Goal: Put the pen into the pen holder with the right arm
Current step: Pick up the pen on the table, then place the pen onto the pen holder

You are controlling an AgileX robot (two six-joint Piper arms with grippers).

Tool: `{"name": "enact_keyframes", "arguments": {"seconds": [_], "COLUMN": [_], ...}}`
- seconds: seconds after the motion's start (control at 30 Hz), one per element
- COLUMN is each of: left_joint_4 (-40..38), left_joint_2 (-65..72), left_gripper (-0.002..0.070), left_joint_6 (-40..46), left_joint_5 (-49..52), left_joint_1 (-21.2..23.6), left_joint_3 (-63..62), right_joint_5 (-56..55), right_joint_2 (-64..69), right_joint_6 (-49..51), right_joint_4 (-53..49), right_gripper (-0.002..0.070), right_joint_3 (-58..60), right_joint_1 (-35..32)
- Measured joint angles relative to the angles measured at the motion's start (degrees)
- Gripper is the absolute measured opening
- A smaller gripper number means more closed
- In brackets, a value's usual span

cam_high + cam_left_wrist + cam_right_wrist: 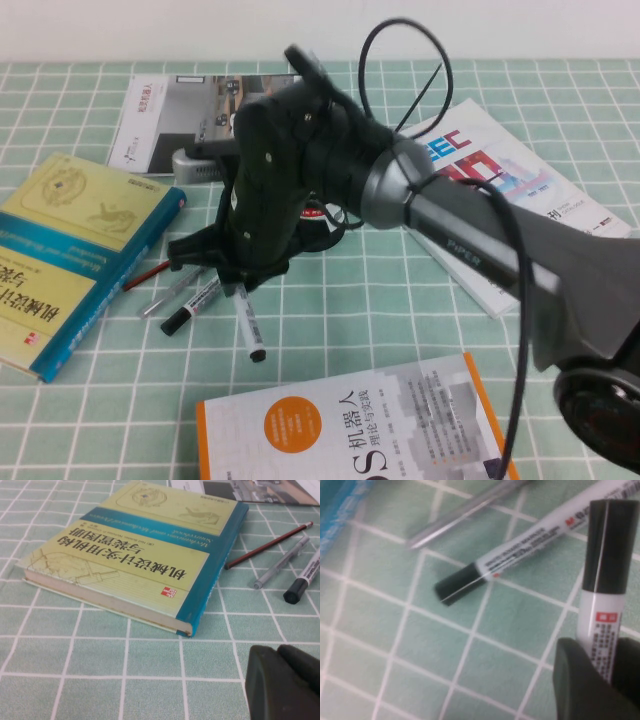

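I have the right tool (592, 680) closed on the pen (603, 585), whose long axis slants down toward the near worktop (400, 310), its black cap (257, 354) highest. The pen holder (318, 222) sits just right of and behind the tool, mostly hidden by my right arm (480, 250) reaching in from the near right. The left tool (282, 682) hovers low beside the yellow-and-teal book (135, 555); I cannot tell its opening.

Green checked tablecloth (380, 300) carries books (70, 260), a marker (190, 308), silver pen (165, 296) (and pencil (145, 276)).
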Motion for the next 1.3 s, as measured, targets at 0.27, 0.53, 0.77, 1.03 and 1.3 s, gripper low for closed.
{"name": "enact_keyframes", "arguments": {"seconds": [0.27,0.53,0.77,1.03,1.3], "left_joint_4": [0.0,0.0,0.0,0.0,0.0], "left_joint_2": [0.0,0.0,0.0,0.0,0.0], "left_gripper": [-0.0003,-0.0003,-0.0003,-0.0003,-0.0003], "left_joint_6": [0.0,0.0,0.0,0.0,0.0], "left_joint_5": [0.0,0.0,0.0,0.0,0.0], "left_joint_1": [0.0,0.0,0.0,0.0,0.0], "left_joint_3": [0.0,0.0,0.0,0.0,0.0], "right_joint_5": [-1.1,-8.4,-33.5,-74.3,-91.2], "right_joint_2": [-6.4,-12.7,-20.7,-30.8,-29.7], "right_joint_6": [-4.7,-8.8,-10.3,-11.1,-21.5], "right_joint_4": [-0.3,-3.5,-8.5,-11.5,-8.4], "right_gripper": [0.0107,0.0107,0.0107,0.0107,0.0107], "right_joint_3": [0.0,0.3,16.7,45.3,54.9], "right_joint_1": [0.0,0.0,-0.1,-3.9,-7.4]}}
